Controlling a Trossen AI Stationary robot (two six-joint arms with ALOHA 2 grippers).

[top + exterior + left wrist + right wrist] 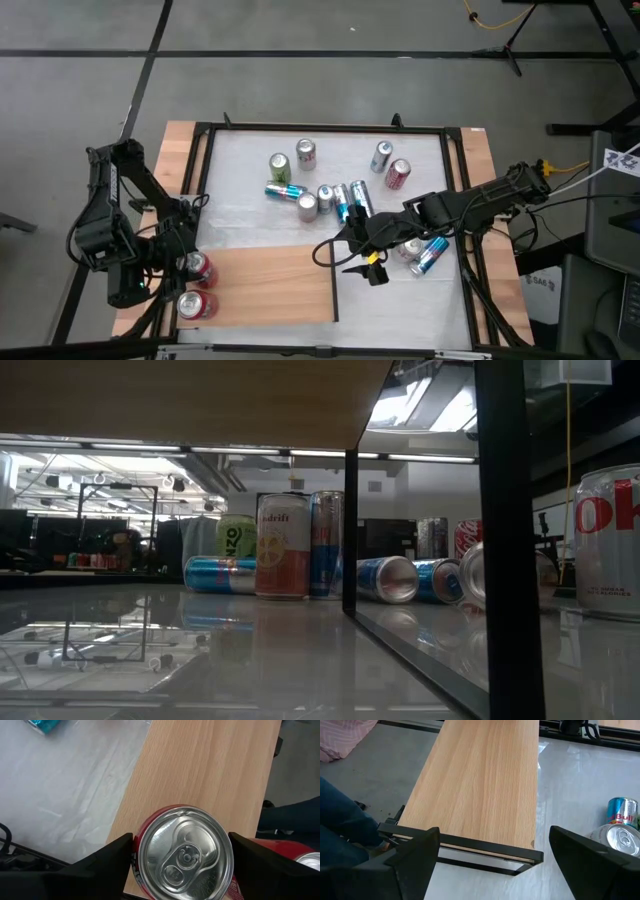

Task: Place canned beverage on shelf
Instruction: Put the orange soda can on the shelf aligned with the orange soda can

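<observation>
1. Setting a red can down on the shelf is the step in hand: the left gripper is clamped on that can from both sides, over the shelf's left end, at about 8 o'clock on the table.
2. Keep the can upright (the left wrist view looks straight down on its pull-tab lid, so it seems level now), and lower it straight until the base rests flat on the wood.
3. Mind the second red can, which stands on the shelf just beside the held one, toward 6 o'clock from it. Whether they touch I cannot tell; a drift that way could knock it over.
4. Open the fingers only once the base is seated, and only enough to clear the can's sides, then lift straight up so neither finger drags it.
5. The right gripper hovers with its jaws wide apart and holding nothing, near the table's middle, just past the shelf's dark right edge, at about 3 o'clock from the shelf. It need not move for this step.
6. The loose cans lie and stand in a cluster on the white surface, toward 12 o'clock from the shelf, well apart from the left gripper.
</observation>
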